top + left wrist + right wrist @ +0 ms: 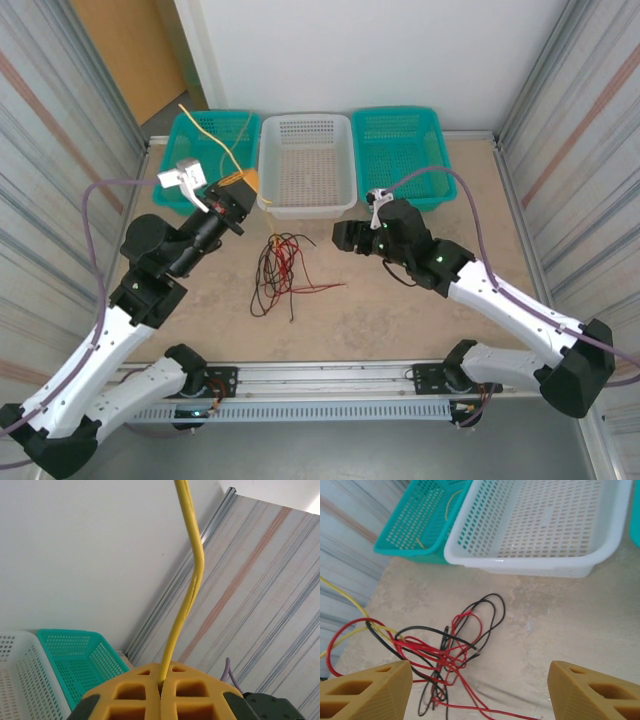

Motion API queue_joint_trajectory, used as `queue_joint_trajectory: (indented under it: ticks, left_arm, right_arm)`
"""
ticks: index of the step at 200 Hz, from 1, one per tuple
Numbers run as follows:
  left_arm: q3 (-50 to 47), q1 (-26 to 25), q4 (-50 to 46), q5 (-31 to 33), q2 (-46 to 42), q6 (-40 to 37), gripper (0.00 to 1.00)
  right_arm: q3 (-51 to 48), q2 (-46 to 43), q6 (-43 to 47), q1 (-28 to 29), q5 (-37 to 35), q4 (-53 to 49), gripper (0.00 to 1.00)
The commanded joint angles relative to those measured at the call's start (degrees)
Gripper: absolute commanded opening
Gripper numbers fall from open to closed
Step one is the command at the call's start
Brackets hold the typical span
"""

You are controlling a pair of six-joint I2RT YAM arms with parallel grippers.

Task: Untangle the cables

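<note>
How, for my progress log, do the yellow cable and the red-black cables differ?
The yellow cable is pinched in the shut left hand, raised; the red-black cables lie unheld on the table. The yellow cable rises as one strand; the red-black cables are tangled. All are thin wires.

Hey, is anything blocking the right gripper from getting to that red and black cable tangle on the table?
Nothing visible does. The right gripper, open, points at the red and black tangle, which lies on the table in front of the white basket, with only bare table between them.
</note>
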State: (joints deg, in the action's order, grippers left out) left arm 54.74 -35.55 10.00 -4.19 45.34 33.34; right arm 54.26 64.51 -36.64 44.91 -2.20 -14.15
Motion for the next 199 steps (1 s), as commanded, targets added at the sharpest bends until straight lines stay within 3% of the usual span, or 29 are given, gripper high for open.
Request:
queue_joint_trajectory:
  ticks: [1,72,119,154,199]
  left_arm:
    - [3.13,0.50,4.63,-1.87,0.49,1.66,0.00]
    - [3.53,0.49,5.46,-3.63,1.84,3.22,0.00]
    - [4.57,0.61,4.05,-4.50,1.54,2.59,0.00]
    - [4.70,0.59,1.49,-4.43,1.00,1.83,0.00]
    - [2.29,0.60,1.34,-4.31,0.45,1.57,0.00]
  right_arm:
    - [-0.69,1.58,-0.87,2.43,1.88,5.44,0.71]
    - [8.29,14.94,1.17,8.30,2.13,7.72,0.70]
    - [9.54,20.93,-0.26,6.85,-0.01,5.85,0.63]
    - [6.69,17.02,-0.61,7.27,-0.77,6.86,0.59]
    - [11.21,13.11,3.27,14.31,-11.23,-1.17,0.63]
